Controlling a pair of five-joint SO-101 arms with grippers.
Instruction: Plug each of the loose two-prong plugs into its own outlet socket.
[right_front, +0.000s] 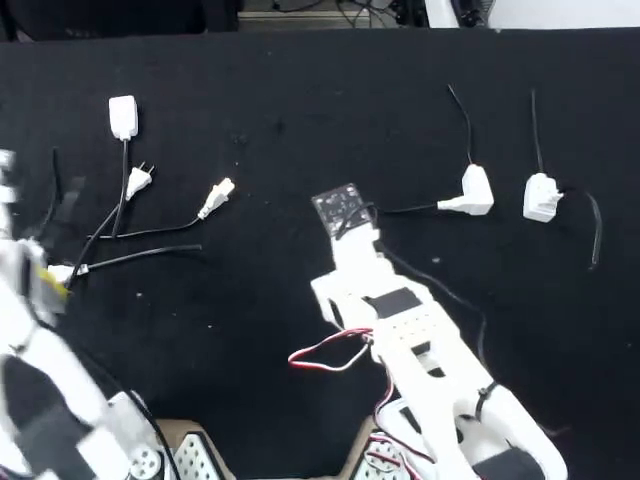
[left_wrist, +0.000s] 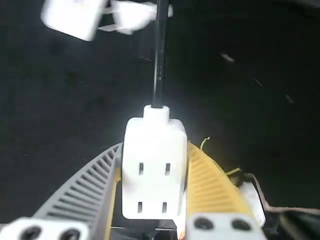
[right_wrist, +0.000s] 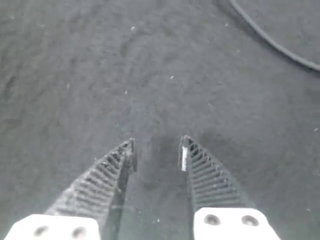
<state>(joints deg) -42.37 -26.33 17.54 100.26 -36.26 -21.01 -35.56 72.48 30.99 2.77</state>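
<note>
My left gripper (left_wrist: 155, 150) is shut on a white outlet socket (left_wrist: 154, 170), whose slots face the camera and whose black cord (left_wrist: 158, 60) runs away from it. In the high view that arm (right_front: 30, 300) sits at the table's left edge. Nearby lie another white socket (right_front: 122, 116) and two loose two-prong plugs (right_front: 138, 180) (right_front: 216, 197). My right gripper (right_wrist: 158, 145) (right_front: 340, 208) hangs open over bare black cloth at mid-table, with nothing between its fingers. To its right lie a white plug-and-socket piece (right_front: 470, 195) and one more socket (right_front: 541, 197).
Black cords (right_front: 140, 255) trail across the left side, and thin ones (right_front: 465, 125) run back from the right-hand pieces. A cord (right_wrist: 275, 42) crosses the cloth beyond my right gripper. Red and white wires (right_front: 325, 352) loop off the right arm.
</note>
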